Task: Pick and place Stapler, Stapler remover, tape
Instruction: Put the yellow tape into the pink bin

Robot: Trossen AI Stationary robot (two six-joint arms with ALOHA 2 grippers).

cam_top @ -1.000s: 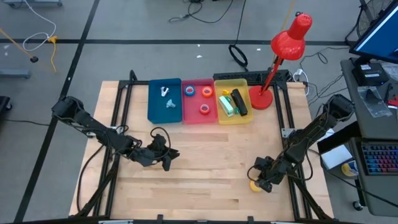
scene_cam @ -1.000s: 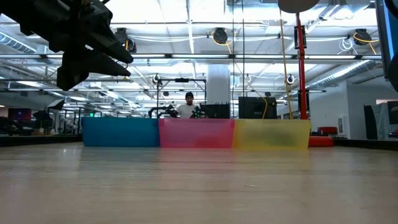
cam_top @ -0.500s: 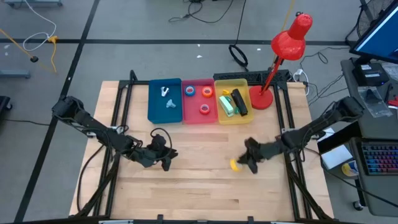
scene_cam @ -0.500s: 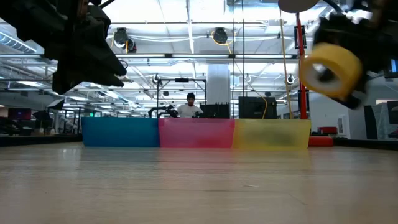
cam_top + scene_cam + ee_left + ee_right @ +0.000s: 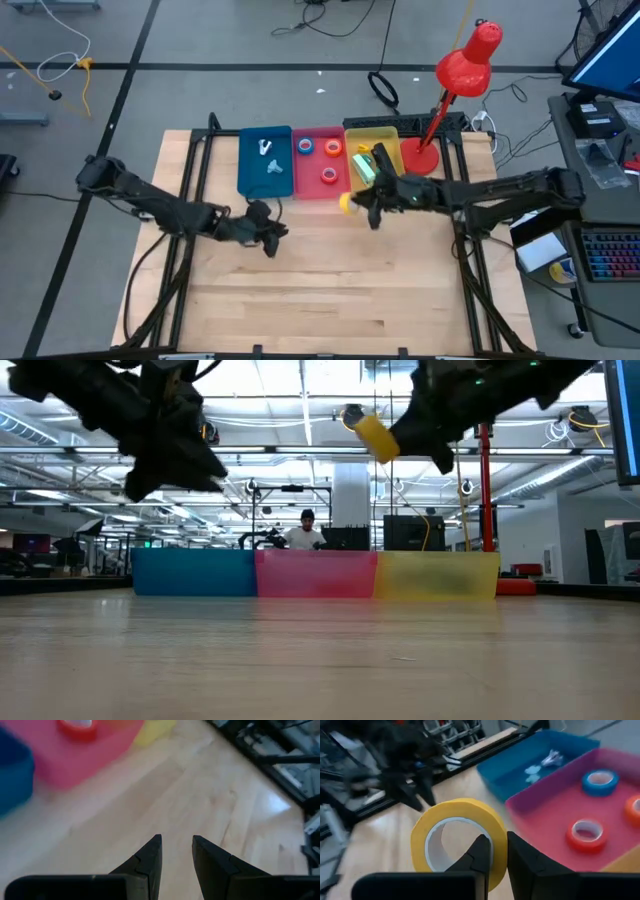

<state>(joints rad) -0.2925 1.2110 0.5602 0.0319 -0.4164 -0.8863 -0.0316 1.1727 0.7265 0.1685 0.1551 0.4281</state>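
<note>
My right gripper (image 5: 362,206) is shut on the yellow tape roll (image 5: 346,203), in the air just in front of the pink bin (image 5: 320,190) and the yellow bin (image 5: 377,190). The low view shows the roll (image 5: 375,438) high above the table. The blue roll (image 5: 305,147), orange roll (image 5: 333,148) and red roll (image 5: 329,176) lie flat in the pink bin. A black stapler (image 5: 385,165) lies in the yellow bin. Pale staple removers (image 5: 273,166) lie in the blue bin (image 5: 250,185). My left gripper (image 5: 272,238) hovers open and empty over the table's middle left. My right gripper pinches the yellow roll's wall (image 5: 496,827) between its two fingers, at the part of the ring nearest the gripper. Whether one finger reaches into the core hole I cannot tell. The roll is lifted clear of the table, on edge, its hole (image 5: 447,840) facing sideways.
A red desk lamp (image 5: 440,110) stands at the table's far right, its base (image 5: 420,158) beside the yellow bin. A green oblong thing (image 5: 363,170) lies in the yellow bin. Bare wood (image 5: 330,290) spreads over the near half. A person (image 5: 305,532) shows far behind the bins.
My right gripper has carried the yellow roll from the table's near right corner up and toward the far edge and the left, to just in front of the pink and yellow bins. The roll stays lifted. My left gripper has shifted slightly toward the far edge.
</note>
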